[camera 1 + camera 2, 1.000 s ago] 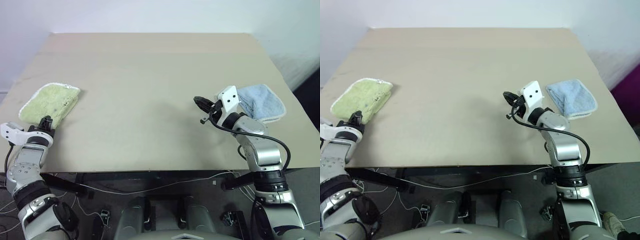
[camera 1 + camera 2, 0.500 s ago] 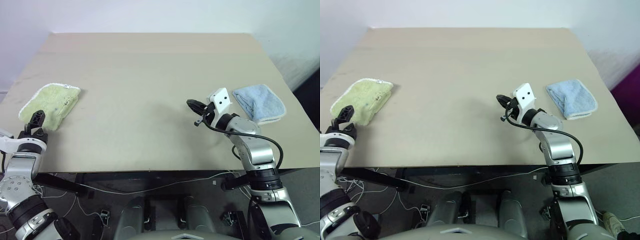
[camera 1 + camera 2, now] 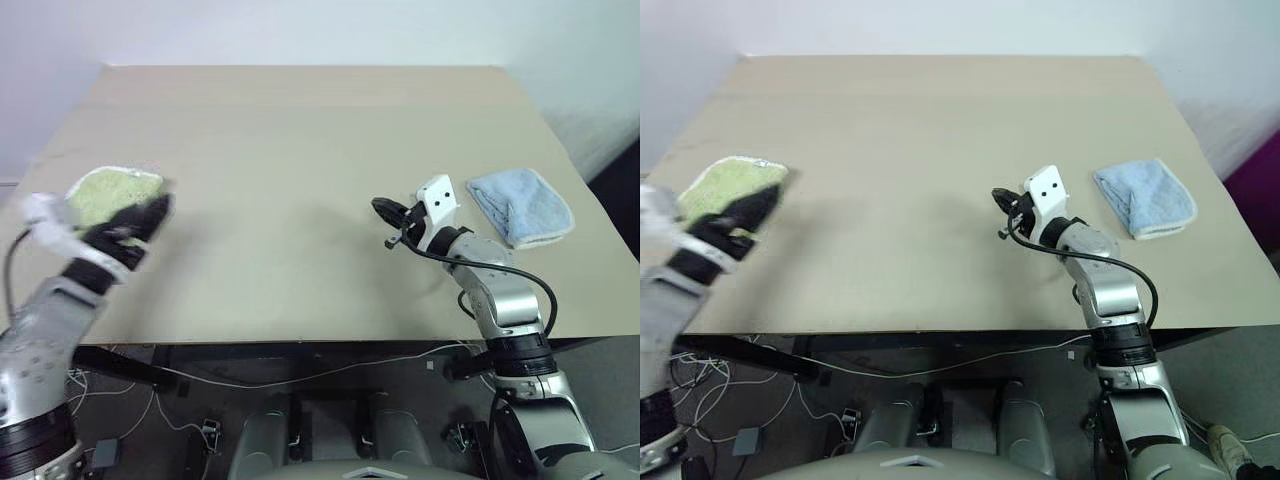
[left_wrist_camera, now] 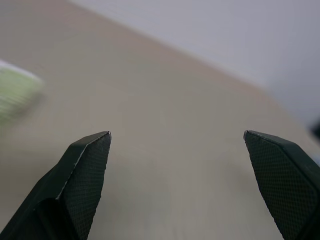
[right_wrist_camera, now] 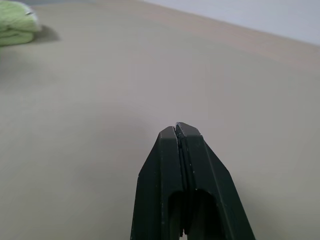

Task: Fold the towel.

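Towel (image 3: 100, 190) lies folded at far left of table (image 3: 300, 150); left gripper (image 4: 177, 142), fingers now spread wide, has let go and lifted off rightward; right gripper (image 5: 177, 131) pressed together mid-table; fold looks finished.

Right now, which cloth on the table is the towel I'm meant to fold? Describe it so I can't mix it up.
Start from the tan table and go to its left edge, by the left tool. The towel lies there, already doubled over. It is light yellow-green terry with a white edge, unlike the light blue towel across the table on the right.
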Controlling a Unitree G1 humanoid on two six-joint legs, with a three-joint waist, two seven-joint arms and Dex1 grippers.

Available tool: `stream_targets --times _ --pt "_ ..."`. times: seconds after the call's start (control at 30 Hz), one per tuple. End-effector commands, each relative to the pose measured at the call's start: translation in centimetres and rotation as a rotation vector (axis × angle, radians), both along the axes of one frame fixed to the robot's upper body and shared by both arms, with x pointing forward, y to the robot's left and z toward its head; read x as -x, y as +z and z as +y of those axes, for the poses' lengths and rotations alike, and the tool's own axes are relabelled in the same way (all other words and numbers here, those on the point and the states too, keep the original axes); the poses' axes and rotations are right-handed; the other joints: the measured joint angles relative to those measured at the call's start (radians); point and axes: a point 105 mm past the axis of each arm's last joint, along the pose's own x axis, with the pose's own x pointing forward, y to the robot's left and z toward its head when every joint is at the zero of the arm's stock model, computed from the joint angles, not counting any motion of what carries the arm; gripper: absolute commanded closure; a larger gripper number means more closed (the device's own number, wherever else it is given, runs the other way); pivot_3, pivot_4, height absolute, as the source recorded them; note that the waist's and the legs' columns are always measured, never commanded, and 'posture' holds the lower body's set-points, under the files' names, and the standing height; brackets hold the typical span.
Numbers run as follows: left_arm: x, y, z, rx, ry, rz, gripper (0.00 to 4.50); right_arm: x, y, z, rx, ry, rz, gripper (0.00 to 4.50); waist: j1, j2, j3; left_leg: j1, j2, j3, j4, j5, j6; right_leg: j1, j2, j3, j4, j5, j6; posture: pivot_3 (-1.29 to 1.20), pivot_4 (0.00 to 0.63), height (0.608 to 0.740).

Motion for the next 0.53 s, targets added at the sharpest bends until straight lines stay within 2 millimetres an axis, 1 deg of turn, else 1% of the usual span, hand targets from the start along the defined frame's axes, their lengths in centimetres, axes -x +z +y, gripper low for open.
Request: stream_targets --times 0.03,0.07,0.13,0.2,0.27,0.37,0.53 --pt "-1.8 0.4 -1.8 -0.300 -0.052 -0.119 0.04 -0.5 1.3 -1.5 -0.017 -0.076 -0.048 4.50 0.001 0.000 0.000 -0.001 0.000 0.000 -0.001 0.001 -0.002 -0.002 0.001 0.000 0.000 0.000 0.000 0.00 0.150 0.740" --pt "-2.4 0.1 -2.2 -0.324 -0.073 -0.142 0.04 -0.4 1.0 -2.1 -0.013 -0.093 -0.043 4.50 0.001 0.000 0.000 -0.003 0.001 0.000 -0.001 0.002 -0.003 -0.004 0.001 0.000 0.001 0.000 -0.001 0.00 0.150 0.740" --pt "-3.2 -0.1 -2.7 -0.336 -0.095 -0.173 0.04 -0.3 0.6 -2.7 -0.003 -0.115 -0.038 4.50 0.001 0.000 0.000 -0.007 0.001 0.001 -0.001 0.003 -0.004 -0.008 0.002 0.000 0.002 0.001 0.000 0.00 0.150 0.740" --pt "-4.0 -0.2 -3.8 -0.346 -0.136 -0.197 0.04 -0.1 0.3 -3.7 0.003 -0.150 -0.040 4.50 0.001 0.000 0.000 -0.007 0.002 0.001 -0.001 0.005 -0.001 -0.008 0.003 0.000 0.001 0.002 0.001 0.00 0.150 0.740" --pt "-4.6 -0.6 -4.4 -0.347 -0.162 -0.200 0.04 0.2 0.3 -4.4 -0.007 -0.179 -0.045 4.50 0.002 0.000 0.000 -0.007 0.002 0.002 0.000 0.005 0.000 -0.008 0.004 -0.001 0.001 0.002 0.001 0.00 0.150 0.740" --pt "-5.0 -0.8 -4.2 -0.335 -0.169 -0.197 0.04 0.4 0.3 -4.3 -0.016 -0.192 -0.051 4.50 0.000 0.000 0.000 -0.008 0.002 0.002 0.002 0.004 0.001 -0.007 0.005 -0.001 0.002 0.002 0.001 0.00 0.150 0.740" --pt "-5.7 -1.0 -3.9 -0.330 -0.181 -0.183 0.04 1.3 -0.1 -4.2 -0.049 -0.219 -0.061 4.50 0.001 0.000 0.000 -0.007 0.003 0.001 0.003 0.005 0.001 -0.007 0.007 -0.001 0.003 0.002 0.002 0.00 0.150 0.740"
